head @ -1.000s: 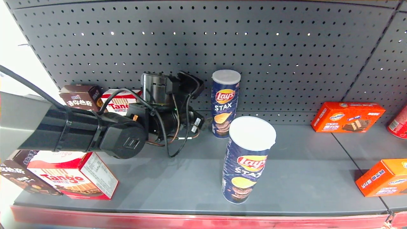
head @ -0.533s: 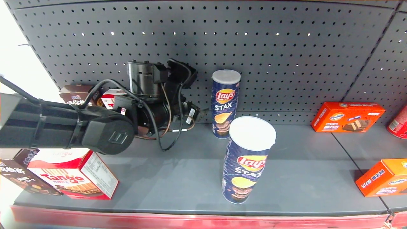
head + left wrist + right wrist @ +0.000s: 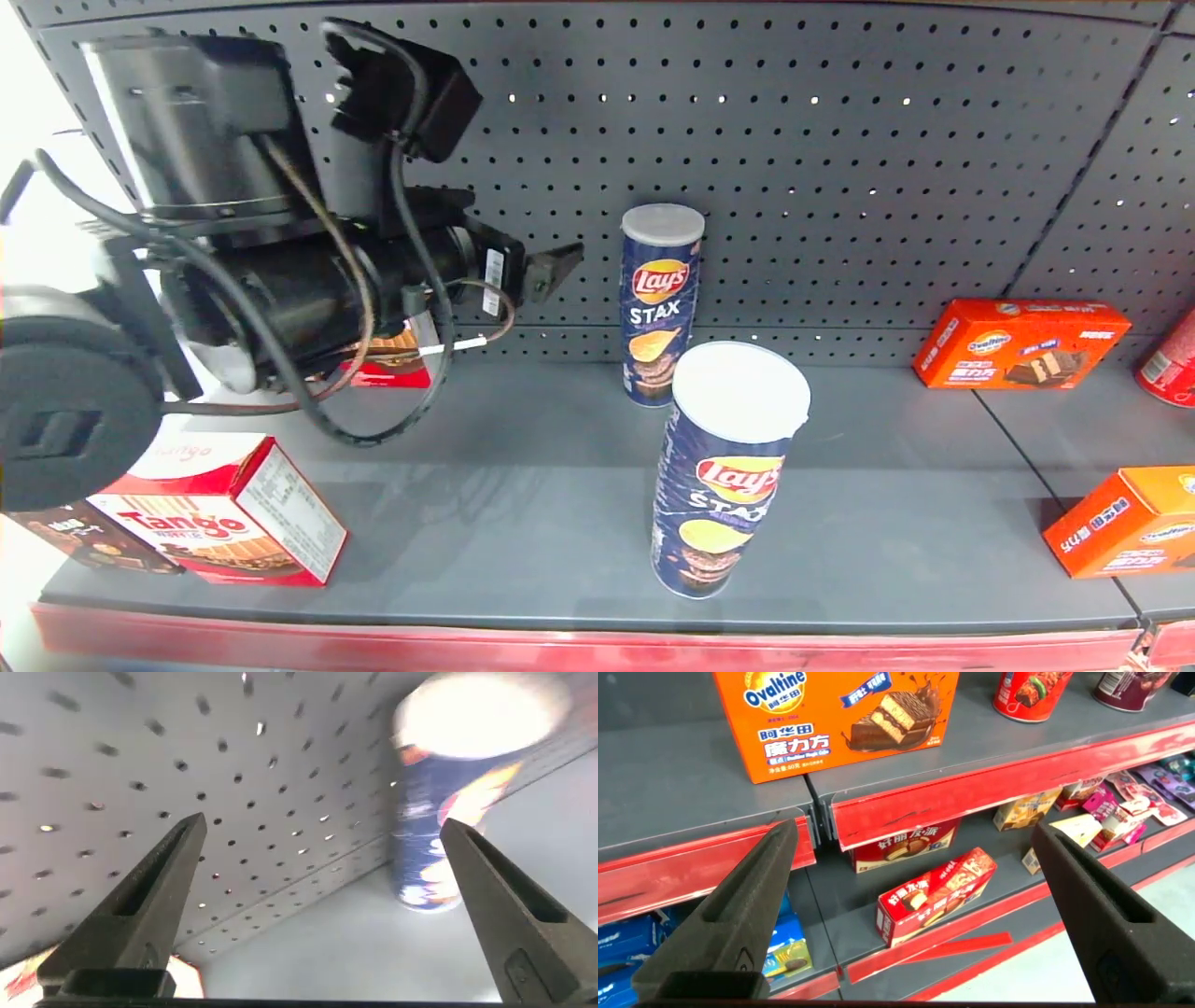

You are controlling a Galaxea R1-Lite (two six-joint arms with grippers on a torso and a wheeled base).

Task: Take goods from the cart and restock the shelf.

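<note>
Two tall chip cans stand upright on the shelf [image 3: 523,504]: the rear can [image 3: 663,303] sits against the pegboard [image 3: 747,121] just ahead of the left claw [image 3: 318,896], and the front can [image 3: 733,467] stands past it, nearer the shelf's red edge and apart from the claw. The left claw is spread wide and holds nothing, hanging above the shelf with its tips pointed at the rear can's upper half. In the left wrist view that can shows close to one finger. The likeliest mishap is a sideways brush from that finger: the cans are tall and narrow, so a nudge up high would probably tip the rear one, and it could knock into the front can. Behind and below the claw, the arm's loose cables hang low near a red wafer box [image 3: 224,523], and I judge a swing out toward the cart could snag or drag it. The right claw [image 3: 910,915] is also wide open and empty, hanging before the lower shelves beneath an orange box [image 3: 836,719], near no goods.
</note>
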